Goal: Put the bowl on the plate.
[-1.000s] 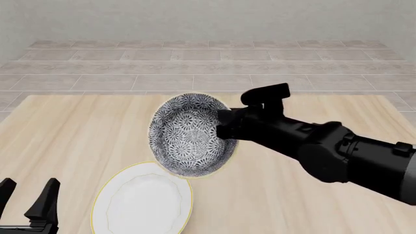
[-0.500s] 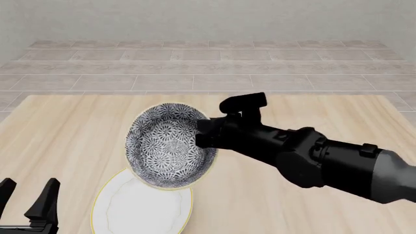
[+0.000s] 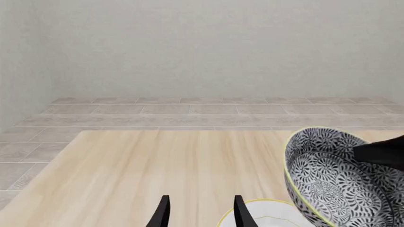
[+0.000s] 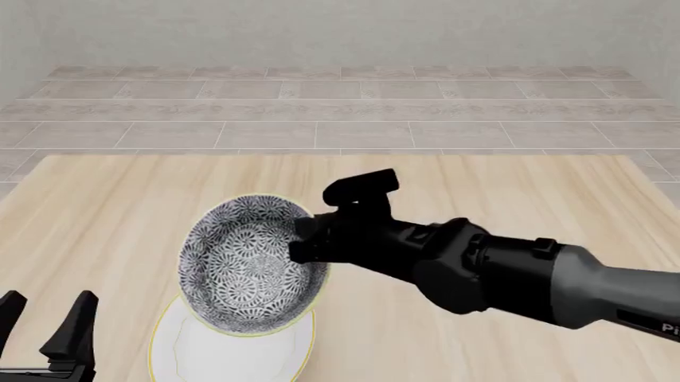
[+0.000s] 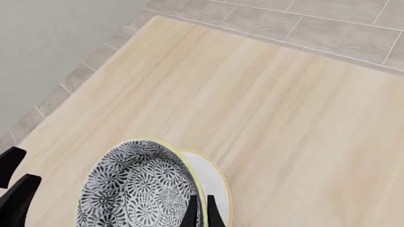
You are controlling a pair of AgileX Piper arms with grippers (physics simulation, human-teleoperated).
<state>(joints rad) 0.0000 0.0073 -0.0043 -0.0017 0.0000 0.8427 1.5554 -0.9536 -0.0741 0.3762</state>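
The right gripper (image 4: 301, 240) is clamped on the rim of the bowl (image 4: 251, 264), one finger inside the wall and one outside, as the right wrist view shows with its two thin fingers (image 5: 191, 213) pinching the patterned edge. Held by one side this way, the bowl hangs tilted, its opening turned toward the camera side of the table (image 4: 127, 199). It sits in the air over the far part of the plate (image 4: 228, 352), overlapping it in the front view, so the carry looks nearly done; whether its base touches the plate cannot be told. The plate lies flat near the table's front edge. The left gripper (image 4: 44, 328) waits apart at the front left corner, its fingers spread and holding nothing, clear of the drop zone.
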